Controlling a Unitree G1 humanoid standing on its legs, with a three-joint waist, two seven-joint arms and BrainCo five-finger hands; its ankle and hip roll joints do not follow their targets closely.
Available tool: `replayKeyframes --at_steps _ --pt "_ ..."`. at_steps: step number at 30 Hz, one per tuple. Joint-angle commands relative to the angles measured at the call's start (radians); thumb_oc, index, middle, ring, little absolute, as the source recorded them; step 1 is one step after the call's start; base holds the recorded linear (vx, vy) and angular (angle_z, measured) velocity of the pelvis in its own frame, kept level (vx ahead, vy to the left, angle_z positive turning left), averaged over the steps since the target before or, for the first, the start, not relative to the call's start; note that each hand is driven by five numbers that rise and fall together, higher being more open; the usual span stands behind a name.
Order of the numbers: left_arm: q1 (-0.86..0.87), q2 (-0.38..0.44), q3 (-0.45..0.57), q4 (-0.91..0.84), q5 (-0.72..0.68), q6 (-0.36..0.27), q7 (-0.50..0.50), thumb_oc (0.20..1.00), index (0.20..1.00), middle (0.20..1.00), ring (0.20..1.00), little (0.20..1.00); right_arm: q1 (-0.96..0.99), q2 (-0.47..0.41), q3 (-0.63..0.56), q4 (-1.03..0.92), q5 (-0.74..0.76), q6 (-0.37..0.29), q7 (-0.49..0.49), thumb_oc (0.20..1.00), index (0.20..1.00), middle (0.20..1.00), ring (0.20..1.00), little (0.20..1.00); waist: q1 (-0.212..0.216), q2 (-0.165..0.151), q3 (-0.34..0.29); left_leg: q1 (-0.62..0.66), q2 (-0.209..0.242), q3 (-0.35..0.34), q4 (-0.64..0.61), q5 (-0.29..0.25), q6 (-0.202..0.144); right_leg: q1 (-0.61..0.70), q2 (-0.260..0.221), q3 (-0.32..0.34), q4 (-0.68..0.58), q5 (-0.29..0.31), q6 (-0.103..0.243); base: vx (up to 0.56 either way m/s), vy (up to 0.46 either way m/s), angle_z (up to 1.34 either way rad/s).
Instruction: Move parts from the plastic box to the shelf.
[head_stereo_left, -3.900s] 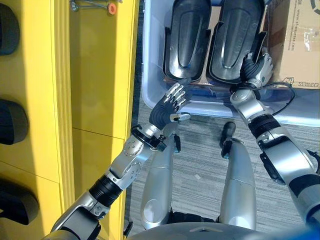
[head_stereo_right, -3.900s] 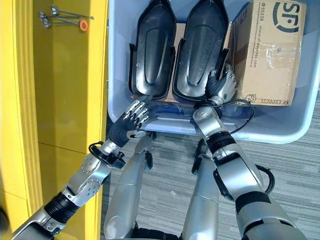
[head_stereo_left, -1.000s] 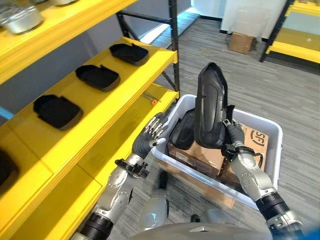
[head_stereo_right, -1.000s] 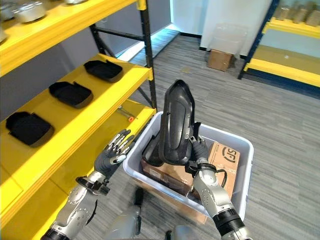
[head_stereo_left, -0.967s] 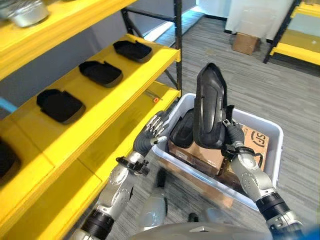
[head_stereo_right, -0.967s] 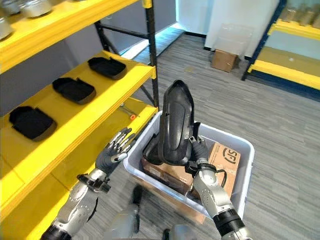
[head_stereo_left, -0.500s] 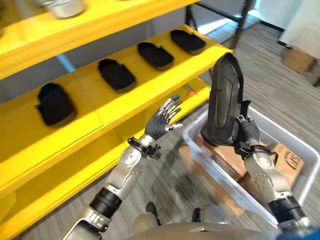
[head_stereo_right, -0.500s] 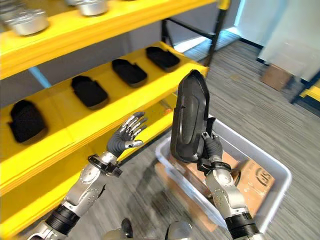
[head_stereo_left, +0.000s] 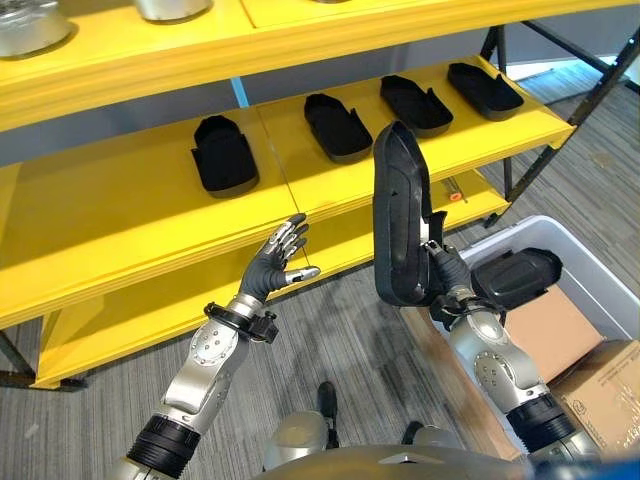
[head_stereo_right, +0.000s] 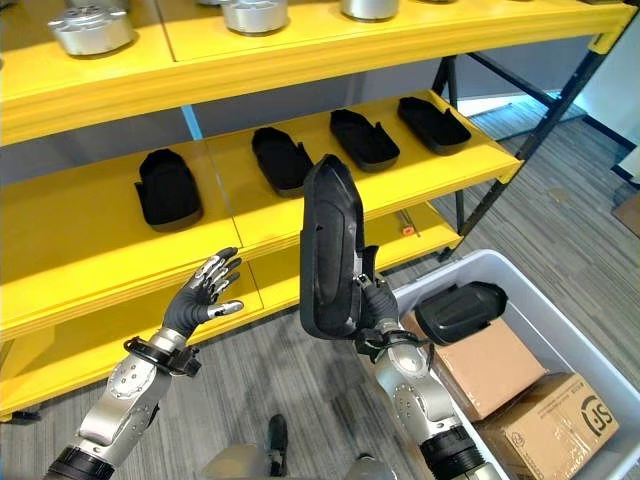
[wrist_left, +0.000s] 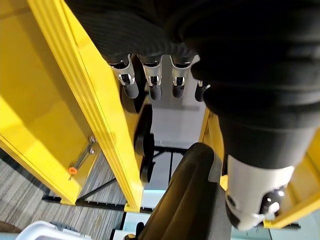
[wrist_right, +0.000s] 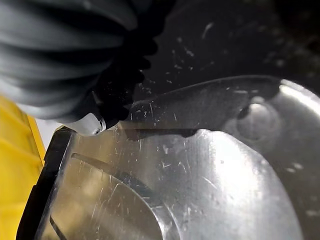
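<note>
My right hand (head_stereo_left: 452, 292) is shut on the lower end of a long black moulded part (head_stereo_right: 330, 245) and holds it upright in the air, left of the grey plastic box (head_stereo_right: 482, 262). The part's glossy surface (wrist_right: 200, 150) lies right against the right wrist camera. A second black part (head_stereo_right: 458, 310) lies in the box. My left hand (head_stereo_left: 272, 265) is raised with straight fingers (wrist_left: 150, 82), open and holding nothing, in front of the edge of the yellow shelf (head_stereo_left: 130, 215). Several black parts (head_stereo_left: 222, 155) lie in a row on that shelf.
Two cardboard boxes (head_stereo_right: 490, 365) sit in the plastic box. Metal bowls (head_stereo_right: 90, 28) stand on the upper shelf. A black shelf post (head_stereo_right: 500, 170) slants down at the right. A small orange-capped tool (head_stereo_left: 455, 192) lies on the lower shelf.
The camera has swung from the box toward the shelf. My right hand has carried the upright part left, away from the box. My left hand stays raised and open.
</note>
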Motion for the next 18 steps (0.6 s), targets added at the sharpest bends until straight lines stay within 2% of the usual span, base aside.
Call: replayKeyframes --at_steps 1,2,3,4,5,7,9,10,12,13,14,16,18 --pt "-0.019 0.005 0.022 -0.080 -0.013 -0.037 -0.015 1.000 1.000 1.000 1.000 1.000 -0.112 0.023 -0.007 -0.017 -0.024 -0.081 0.034 0.200 0.200 0.200 0.200 0.200 0.025 0.023 -0.017 0.051 0.033 -0.014 -0.028 -0.101 0.005 -0.028 -0.012 -0.023 0.114 0.091 0.073 -0.04 0.164 0.01" --pt "-0.020 0.006 0.020 -0.078 -0.015 -0.037 -0.015 1.000 1.000 1.000 1.000 1.000 -0.113 0.023 -0.007 -0.016 -0.022 -0.080 0.033 0.200 0.200 0.200 0.200 0.200 0.024 0.022 -0.017 0.049 0.031 -0.016 -0.028 -0.101 0.007 -0.027 -0.003 -0.021 0.115 0.084 0.071 -0.01 0.151 0.10" --pt "-0.024 0.000 0.012 -0.071 -0.021 -0.043 -0.021 1.000 1.000 1.000 1.000 1.000 -0.112 0.021 -0.007 -0.018 -0.022 -0.077 0.025 0.200 0.200 0.200 0.200 0.200 0.016 0.019 -0.018 0.046 0.020 -0.030 -0.028 -0.100 0.013 -0.043 0.034 0.006 0.125 0.079 0.068 0.02 0.127 0.26" --pt "-0.027 -0.008 -0.001 -0.065 -0.033 -0.048 -0.030 1.000 1.000 1.000 1.000 1.000 -0.105 0.013 -0.001 -0.026 -0.025 -0.079 0.013 0.200 0.200 0.200 0.200 0.200 -0.004 0.014 -0.014 0.043 0.000 -0.055 -0.028 -0.094 0.018 -0.066 0.112 0.067 0.126 0.059 0.062 0.02 0.125 0.36" --pt "-0.028 -0.009 -0.003 -0.065 -0.036 -0.050 -0.031 1.000 1.000 1.000 1.000 1.000 -0.104 0.012 0.000 -0.027 -0.026 -0.079 0.011 0.200 0.200 0.200 0.200 0.200 -0.006 0.015 -0.017 0.039 -0.001 -0.059 -0.028 -0.092 0.018 -0.071 0.121 0.072 0.123 0.062 0.061 0.01 0.128 0.53" --pt "-0.035 -0.026 -0.014 -0.058 -0.057 -0.054 -0.049 1.000 1.000 1.000 1.000 1.000 -0.096 0.004 -0.005 -0.037 -0.033 -0.072 0.007 0.200 0.200 0.200 0.200 0.200 -0.027 0.010 -0.013 0.032 -0.014 -0.072 -0.028 -0.085 0.012 -0.087 0.177 0.107 0.101 0.042 0.039 0.03 0.121 0.61" --pt "-0.046 -0.044 -0.032 -0.042 -0.069 -0.068 -0.068 1.000 1.000 1.000 1.000 1.000 -0.082 -0.009 -0.017 -0.049 -0.041 -0.067 0.023 0.200 0.200 0.200 0.200 0.200 -0.054 -0.002 -0.007 0.034 -0.026 -0.069 -0.028 -0.079 0.006 -0.085 0.224 0.145 0.026 0.048 0.025 0.05 0.084 0.55" --pt "-0.047 -0.046 -0.034 -0.040 -0.071 -0.070 -0.069 1.000 1.000 1.000 1.000 1.000 -0.080 -0.009 -0.018 -0.051 -0.042 -0.066 0.026 0.200 0.200 0.200 0.200 0.200 -0.057 -0.003 -0.007 0.034 -0.027 -0.070 -0.028 -0.079 0.005 -0.085 0.228 0.151 0.018 0.050 0.024 0.04 0.018 0.63" --pt "-0.057 -0.059 -0.051 -0.033 -0.084 -0.071 -0.075 1.000 1.000 1.000 1.000 1.000 -0.063 -0.023 -0.027 -0.069 -0.039 -0.071 0.032 0.200 0.200 0.200 0.200 0.200 -0.080 -0.012 -0.010 0.034 -0.038 -0.088 -0.028 -0.078 0.006 -0.081 0.256 0.213 -0.044 0.060 0.018 0.04 -0.033 0.40" --pt "-0.083 -0.075 -0.081 -0.022 -0.100 -0.069 -0.090 1.000 1.000 1.000 1.000 1.000 -0.042 -0.026 -0.037 -0.083 -0.042 -0.088 0.024 0.200 0.200 0.200 0.200 0.200 -0.109 -0.021 -0.016 0.032 -0.052 -0.129 -0.028 -0.080 0.015 -0.098 0.284 0.307 -0.072 0.096 0.028 0.03 -0.084 0.32" --pt "-0.091 -0.079 -0.093 -0.021 -0.100 -0.065 -0.091 1.000 1.000 1.000 1.000 1.000 -0.039 -0.025 -0.038 -0.083 -0.047 -0.093 0.021 0.200 0.200 0.200 0.200 0.200 -0.117 -0.024 -0.017 0.033 -0.055 -0.142 -0.028 -0.081 0.018 -0.105 0.293 0.335 -0.071 0.104 0.030 0.06 -0.115 0.63" --pt "-0.105 -0.087 -0.112 -0.017 -0.090 -0.053 -0.087 1.000 1.000 1.000 1.000 1.000 -0.032 -0.026 -0.045 -0.082 -0.033 -0.097 0.018 0.200 0.200 0.200 0.200 0.200 -0.130 -0.028 -0.020 0.037 -0.060 -0.164 -0.028 -0.084 0.021 -0.108 0.305 0.379 -0.070 0.110 0.031 0.09 -0.120 1.05" --pt "-0.113 -0.098 -0.135 -0.023 -0.076 -0.037 -0.068 1.000 1.000 1.000 1.000 1.000 -0.026 -0.023 -0.049 -0.083 -0.029 -0.097 0.022 0.200 0.200 0.200 0.200 0.200 -0.135 -0.032 -0.024 0.040 -0.063 -0.177 -0.028 -0.089 0.024 -0.102 0.299 0.387 -0.087 0.110 0.033 0.09 -0.130 0.90"
